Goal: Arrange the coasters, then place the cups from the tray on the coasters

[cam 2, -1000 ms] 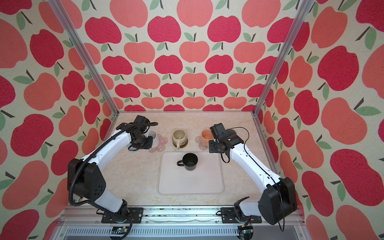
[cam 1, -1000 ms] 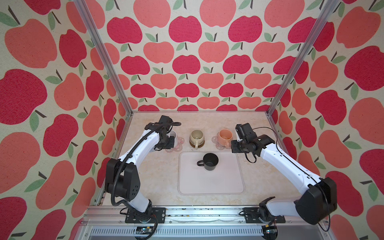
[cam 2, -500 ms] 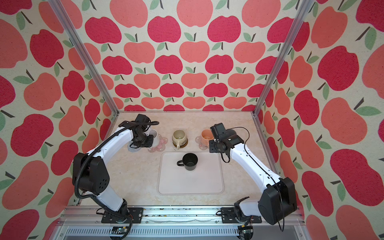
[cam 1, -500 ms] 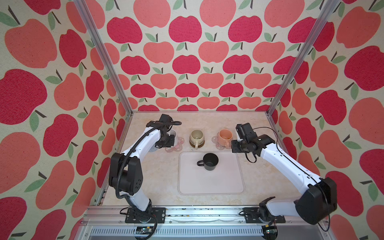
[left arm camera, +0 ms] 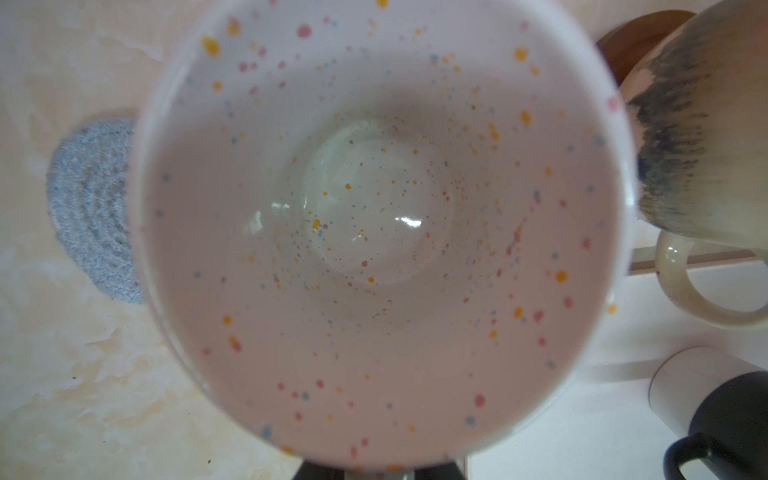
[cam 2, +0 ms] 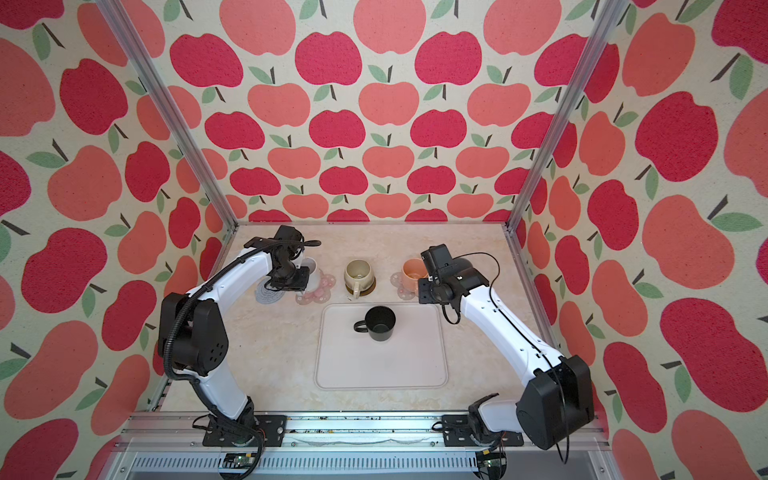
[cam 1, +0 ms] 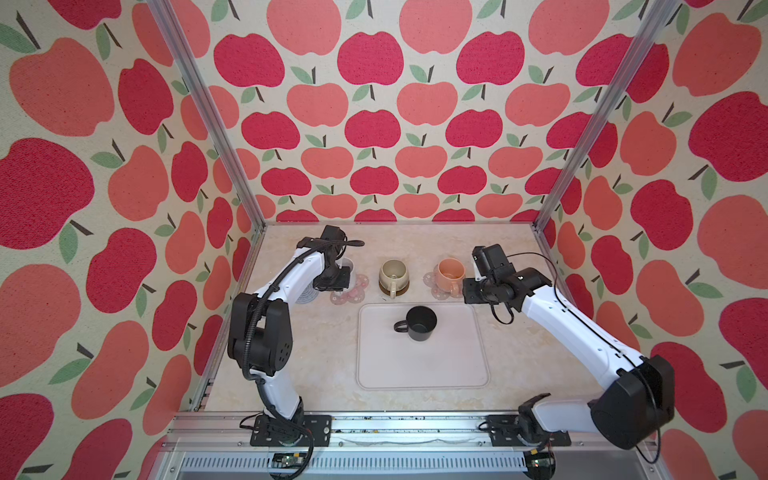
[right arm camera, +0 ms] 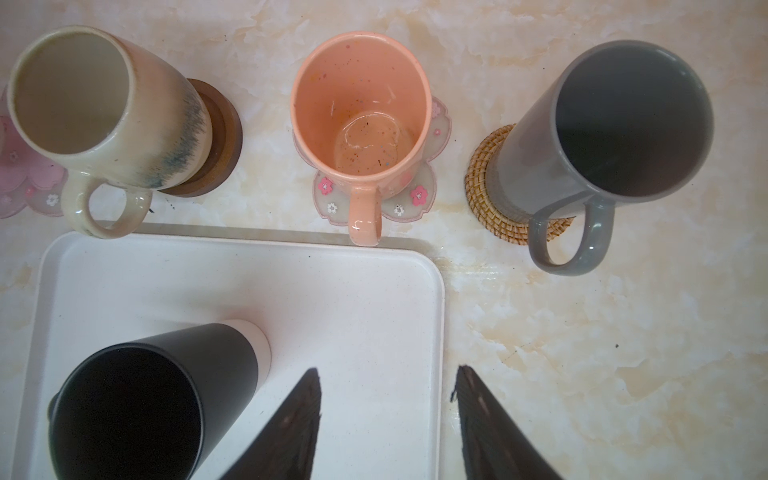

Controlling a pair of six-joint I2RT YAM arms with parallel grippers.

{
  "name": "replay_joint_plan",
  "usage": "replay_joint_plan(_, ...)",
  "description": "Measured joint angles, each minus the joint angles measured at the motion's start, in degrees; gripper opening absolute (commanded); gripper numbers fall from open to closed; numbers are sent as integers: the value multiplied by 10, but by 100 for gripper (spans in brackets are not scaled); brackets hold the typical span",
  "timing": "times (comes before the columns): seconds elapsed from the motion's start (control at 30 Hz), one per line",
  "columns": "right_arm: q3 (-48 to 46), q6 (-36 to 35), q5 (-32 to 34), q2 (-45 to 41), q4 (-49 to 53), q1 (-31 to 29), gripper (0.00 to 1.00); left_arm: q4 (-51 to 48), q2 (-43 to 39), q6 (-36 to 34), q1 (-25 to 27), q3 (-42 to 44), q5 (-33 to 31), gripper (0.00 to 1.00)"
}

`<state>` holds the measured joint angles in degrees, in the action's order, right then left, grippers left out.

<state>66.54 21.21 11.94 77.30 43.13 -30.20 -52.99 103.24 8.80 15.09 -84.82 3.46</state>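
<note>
My left gripper (cam 1: 337,279) is shut on the white cup (left arm camera: 374,216), which is speckled and fills the left wrist view. It is held over the back of a pink flower coaster (cam 1: 354,293), beside the grey crocheted coaster (cam 1: 306,296); whether it touches I cannot tell. The cream cup (cam 1: 394,274) stands on the dark brown coaster (right arm camera: 224,137). The peach cup (cam 1: 449,274) sits on the second flower coaster (right arm camera: 415,195). The grey tall cup (right arm camera: 615,124) rests on the rattan coaster (right arm camera: 484,187). The black cup (cam 1: 420,324) stands on the tray (cam 1: 415,370). My right gripper (right arm camera: 386,374) hangs open over the tray's far right corner.
The apple-patterned walls and metal corner posts (cam 1: 552,199) close in the marble tabletop (cam 1: 324,357) on three sides. The arms' bases sit on the front rail (cam 1: 415,428).
The left arm's elbow has risen and swung inward, while its gripper and the white cup have stayed almost in place by the flower coaster. The right arm has not moved.
</note>
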Motion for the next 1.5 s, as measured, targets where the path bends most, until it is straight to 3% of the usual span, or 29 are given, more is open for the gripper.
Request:
replay_joint_plan(0.87,0,0,0,-7,4,0,55,10,17,-7,-7,-3,-19,0)
replay_joint_plan(1.2,0,5,-7,-7,4,0,55,16,-56,-26,-106,50,-21,0)
replay_joint_plan(1.5,0,14,-12,-10,4,0,55,23,-85,-54,-165,90,-19,0)
